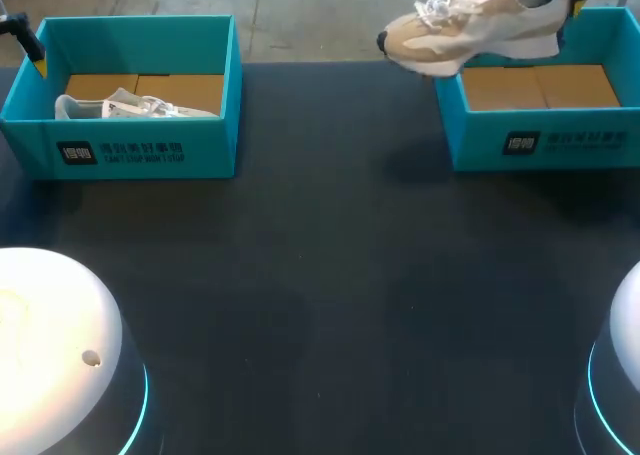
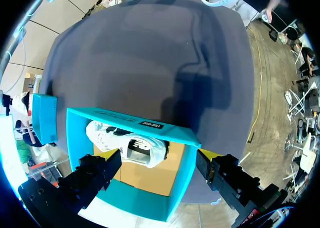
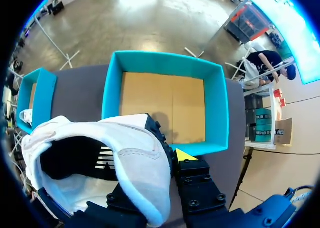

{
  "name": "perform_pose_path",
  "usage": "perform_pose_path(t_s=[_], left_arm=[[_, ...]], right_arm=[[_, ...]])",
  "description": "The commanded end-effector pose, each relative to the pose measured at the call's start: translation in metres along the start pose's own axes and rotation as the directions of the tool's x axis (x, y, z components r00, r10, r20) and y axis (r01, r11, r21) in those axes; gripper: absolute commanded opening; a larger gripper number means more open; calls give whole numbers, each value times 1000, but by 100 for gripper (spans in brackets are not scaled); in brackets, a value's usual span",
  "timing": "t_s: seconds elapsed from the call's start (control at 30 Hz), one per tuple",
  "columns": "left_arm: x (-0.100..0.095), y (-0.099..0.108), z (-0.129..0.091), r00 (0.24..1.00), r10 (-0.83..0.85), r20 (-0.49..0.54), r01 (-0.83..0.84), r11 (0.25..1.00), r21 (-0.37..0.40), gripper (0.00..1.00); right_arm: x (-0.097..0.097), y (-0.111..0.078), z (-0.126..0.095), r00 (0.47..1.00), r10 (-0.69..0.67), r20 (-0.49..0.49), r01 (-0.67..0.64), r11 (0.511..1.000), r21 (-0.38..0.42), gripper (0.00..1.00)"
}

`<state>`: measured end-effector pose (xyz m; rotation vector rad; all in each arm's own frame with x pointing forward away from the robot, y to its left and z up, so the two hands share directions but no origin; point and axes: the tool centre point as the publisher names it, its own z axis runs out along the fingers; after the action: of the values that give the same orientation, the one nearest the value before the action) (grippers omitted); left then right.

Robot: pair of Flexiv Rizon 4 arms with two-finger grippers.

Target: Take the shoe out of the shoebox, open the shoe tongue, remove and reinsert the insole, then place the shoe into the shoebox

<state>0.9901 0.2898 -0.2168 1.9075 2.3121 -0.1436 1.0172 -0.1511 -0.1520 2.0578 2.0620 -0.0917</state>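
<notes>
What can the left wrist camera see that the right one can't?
Only the left wrist view shows the left gripper, open over the left shoebox. Only the right wrist view shows up close the empty right shoebox and the beige shoe held by the right gripper. Both show the table and the left shoebox with the white shoe (a sliver in the right wrist view).

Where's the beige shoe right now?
Head view, far right: the beige shoe hangs in the right gripper above the left wall of the right shoebox, toe pointing left.
</notes>
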Motion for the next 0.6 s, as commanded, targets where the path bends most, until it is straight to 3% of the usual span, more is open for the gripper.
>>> perform_pose_path(t_s=[0.03, 0.3, 0.6], left_arm=[[0, -1, 0, 1000, 0, -2, 0, 1000, -3, 100], [0, -1, 0, 1000, 0, -2, 0, 1000, -3, 100], [0, -1, 0, 1000, 0, -2, 0, 1000, -3, 100]], right_arm=[[11, -18, -13, 1000, 16, 12, -16, 1000, -24, 0], [36, -51, -27, 999, 27, 45, -25, 999, -46, 0], [79, -89, -32, 997, 35, 70, -34, 999, -21, 0]])
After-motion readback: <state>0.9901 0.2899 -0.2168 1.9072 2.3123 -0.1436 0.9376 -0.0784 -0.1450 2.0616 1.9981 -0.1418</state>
